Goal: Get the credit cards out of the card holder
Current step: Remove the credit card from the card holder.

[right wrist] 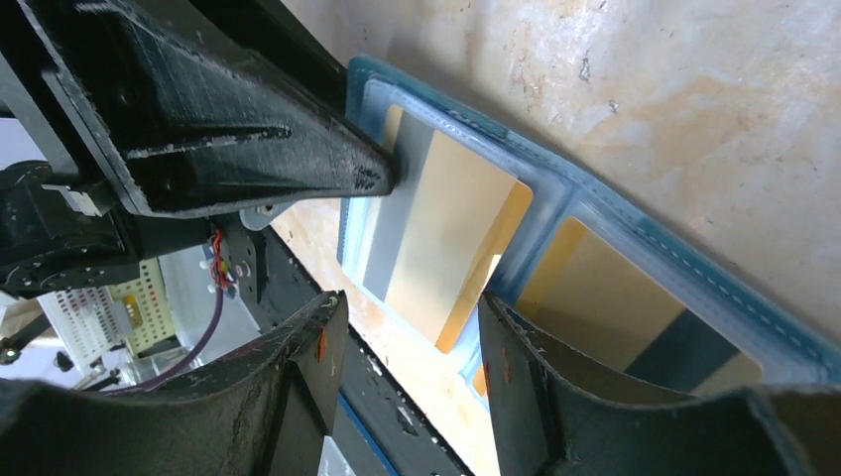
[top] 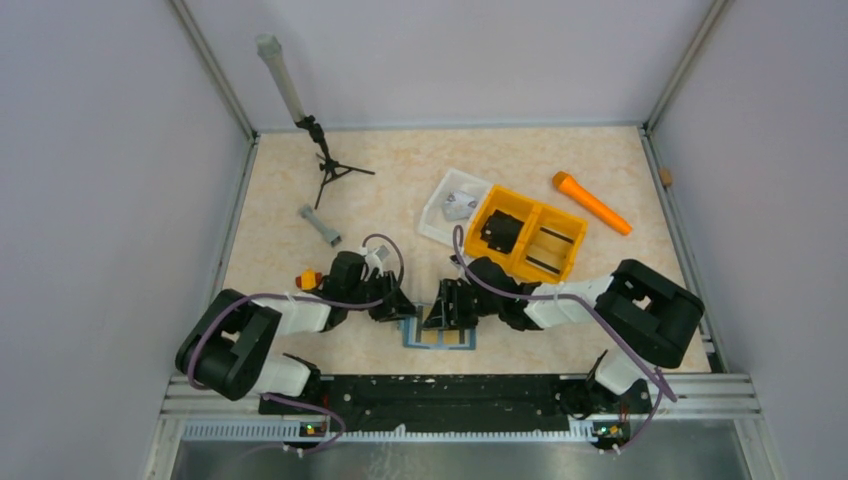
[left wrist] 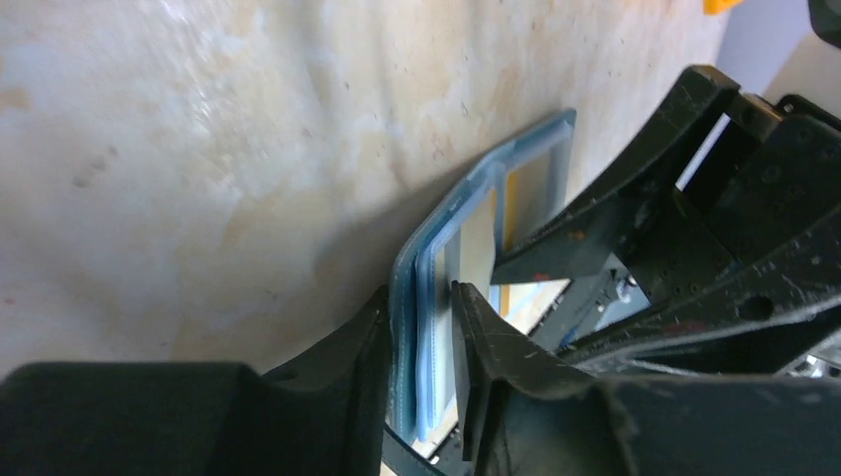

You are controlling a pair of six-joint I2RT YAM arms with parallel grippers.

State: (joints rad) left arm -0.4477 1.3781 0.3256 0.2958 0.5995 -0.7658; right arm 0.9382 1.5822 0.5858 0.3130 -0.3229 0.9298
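Beige marbled tabletop (top: 420,170), grey walls around. Card holder (top: 440,336) lies opened at near edge, between both grippers. Left gripper (left wrist: 421,297): fingers closed on holder's edge, one finger each side. Right gripper (right wrist: 412,307): jaws apart, gold card (right wrist: 446,238) jutting from holder pocket into gap between fingers; contact unclear. Second gold card (right wrist: 605,297) seated in pocket just beside right finger. Orange bin (top: 527,232) beyond right gripper.
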